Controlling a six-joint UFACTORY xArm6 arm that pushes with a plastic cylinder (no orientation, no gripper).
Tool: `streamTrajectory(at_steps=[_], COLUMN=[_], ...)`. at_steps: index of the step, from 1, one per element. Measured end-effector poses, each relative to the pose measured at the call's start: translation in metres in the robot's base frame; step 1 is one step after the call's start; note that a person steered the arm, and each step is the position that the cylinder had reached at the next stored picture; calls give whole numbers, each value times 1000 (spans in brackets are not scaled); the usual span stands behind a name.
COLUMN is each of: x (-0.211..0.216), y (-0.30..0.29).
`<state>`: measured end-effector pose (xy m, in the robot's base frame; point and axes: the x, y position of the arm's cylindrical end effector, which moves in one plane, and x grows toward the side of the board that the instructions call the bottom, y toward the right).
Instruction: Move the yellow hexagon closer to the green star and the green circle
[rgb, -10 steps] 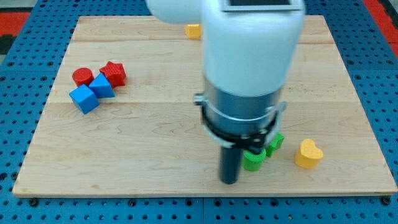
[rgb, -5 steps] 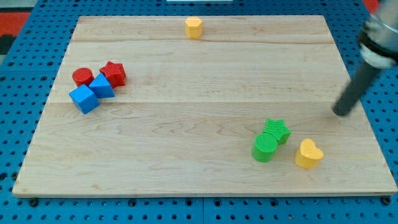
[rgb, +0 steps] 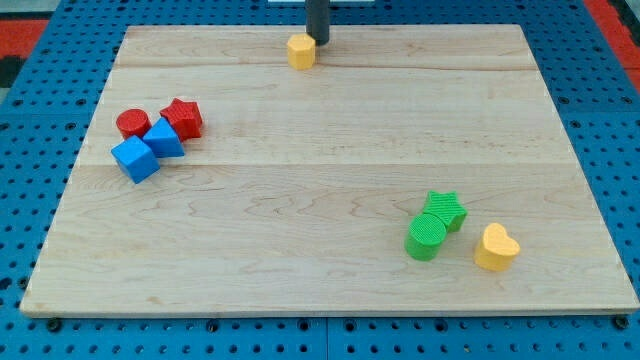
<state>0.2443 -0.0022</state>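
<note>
My tip behind the yellow hexagon, ready to push.

My bare tip (rgb: 318, 42), holding nothing, touched the yellow hexagon (rgb: 300, 51); the green star (rgb: 446, 210) and green circle (rgb: 427, 237) lay far toward the view's bottom right.

The wooden board (rgb: 300, 200) carries a yellow hexagon (rgb: 300, 51) at its far edge, with my tip (rgb: 317, 42) just right of it. At the left cluster a red circle (rgb: 132, 123), red star (rgb: 183, 117) and a blue cube and blue triangle. Near right sit a green star (rgb: 445, 209), green circle (rgb: 426, 238) and yellow heart (rgb: 496, 248)
</note>
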Motion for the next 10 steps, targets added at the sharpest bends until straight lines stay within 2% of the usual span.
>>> streamTrajectory(at_steps=[1,2,3,4,5,6,9,10], x=[28,-15,-9,25,41,35,176,206], y=[5,0,-46,-58,-69,-101,33,76])
